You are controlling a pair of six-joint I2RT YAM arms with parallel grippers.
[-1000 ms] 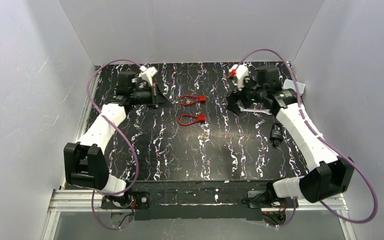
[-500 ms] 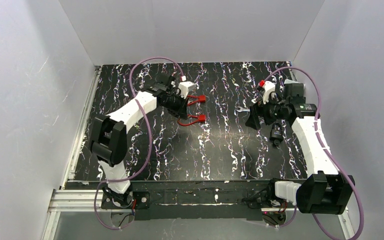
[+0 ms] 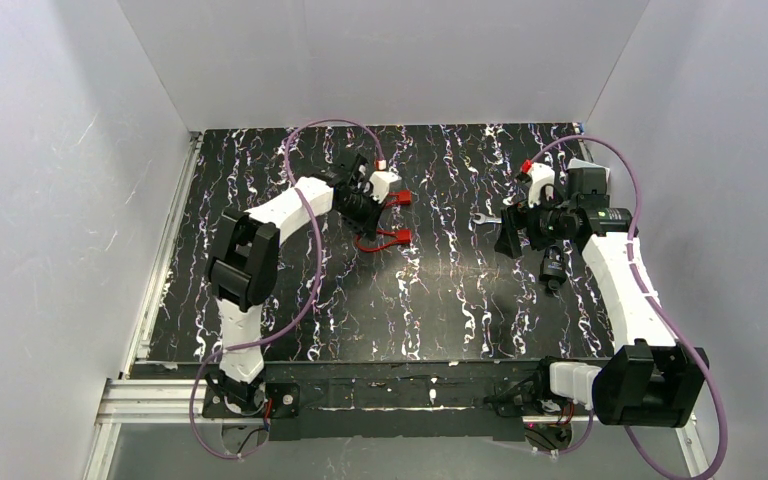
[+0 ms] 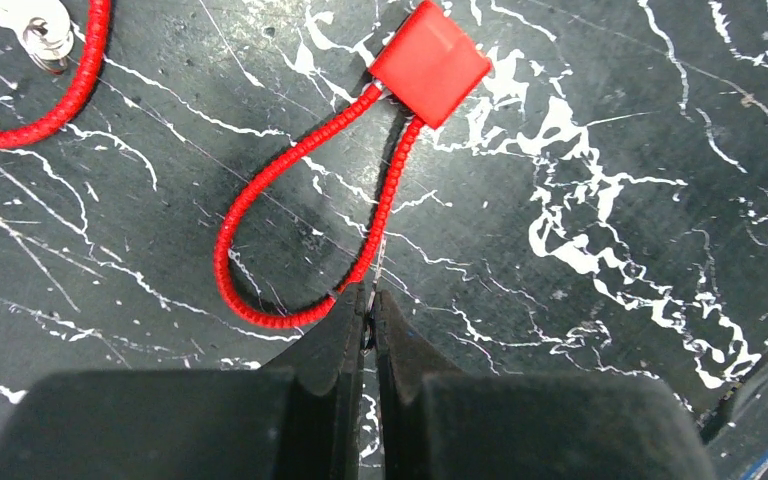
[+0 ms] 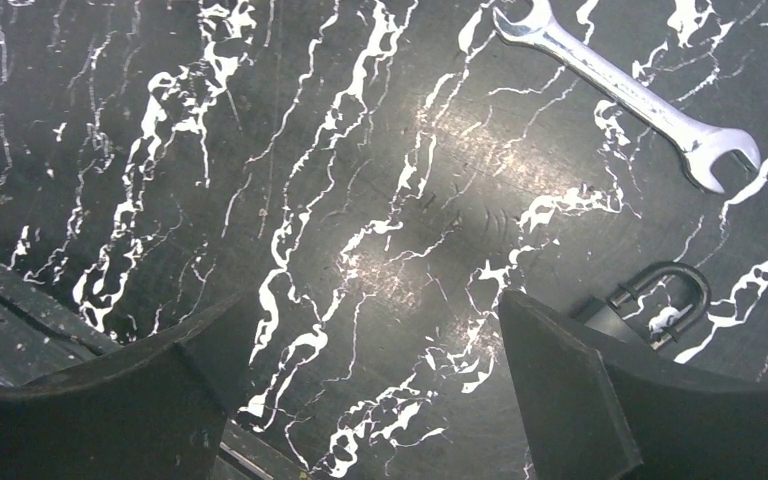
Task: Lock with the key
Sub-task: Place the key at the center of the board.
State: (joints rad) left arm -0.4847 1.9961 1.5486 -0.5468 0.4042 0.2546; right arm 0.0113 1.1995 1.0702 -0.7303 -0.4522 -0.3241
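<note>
The left gripper (image 4: 368, 298), jaws nearly closed, is hovering above the loop of one red cable lock (image 4: 305, 150), with a second red cable lock (image 4: 78, 88) lying beside it. Rightward, one wrench (image 5: 625, 95) is resting near the right gripper (image 5: 375, 320), which is hovering wide open beside one black padlock (image 5: 672, 267).

The right gripper (image 5: 368, 330) holds its fingers (image 5: 580, 400) wide apart above the black marbled table (image 5: 160, 150), with a silver wrench (image 5: 625, 90) at upper right and a black padlock (image 5: 672, 268) partly hidden behind one finger.
</note>
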